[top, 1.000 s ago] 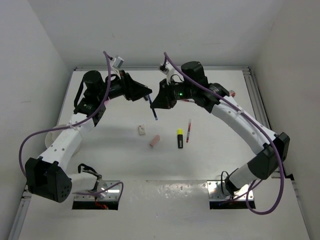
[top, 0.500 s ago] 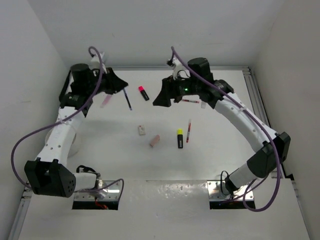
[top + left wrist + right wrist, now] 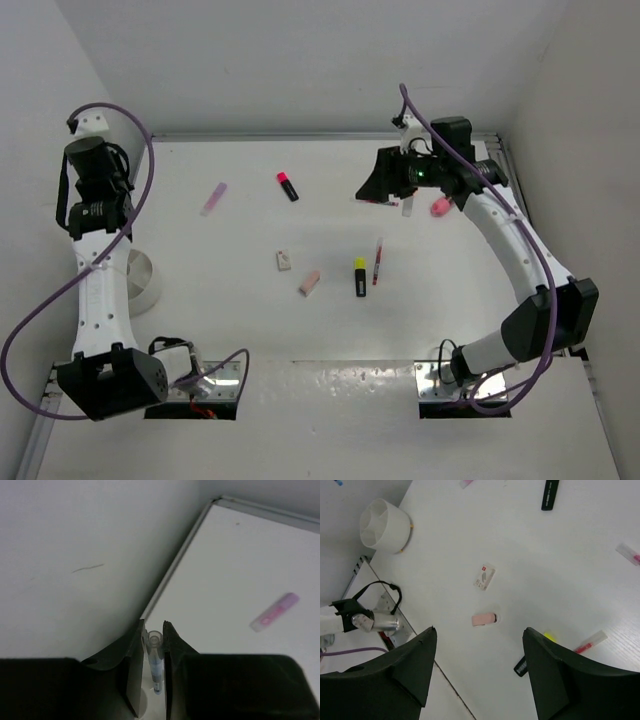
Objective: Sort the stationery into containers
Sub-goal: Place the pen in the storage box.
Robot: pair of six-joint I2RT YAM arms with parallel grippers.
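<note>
The worktop (image 3: 250, 330) is white, smooth and matt. The round tub (image 3: 388, 542) looks like smooth white plastic, and the pen (image 3: 155, 665) has a clear plastic body.

White table (image 3: 200, 320), white tub (image 3: 384, 525), pink cup (image 3: 439, 207), yellow-capped black highlighter (image 3: 359, 277), pink-capped black highlighter (image 3: 288, 186), pink eraser (image 3: 309, 282), whitish eraser (image 3: 484, 576) marked red, thin red pen (image 3: 378, 261), clear blue-tipped pen (image 3: 156, 667), purple cables (image 3: 150, 165).

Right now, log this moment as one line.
left tool: shut on pen | right tool: open, empty | pen: not in white tub
</note>
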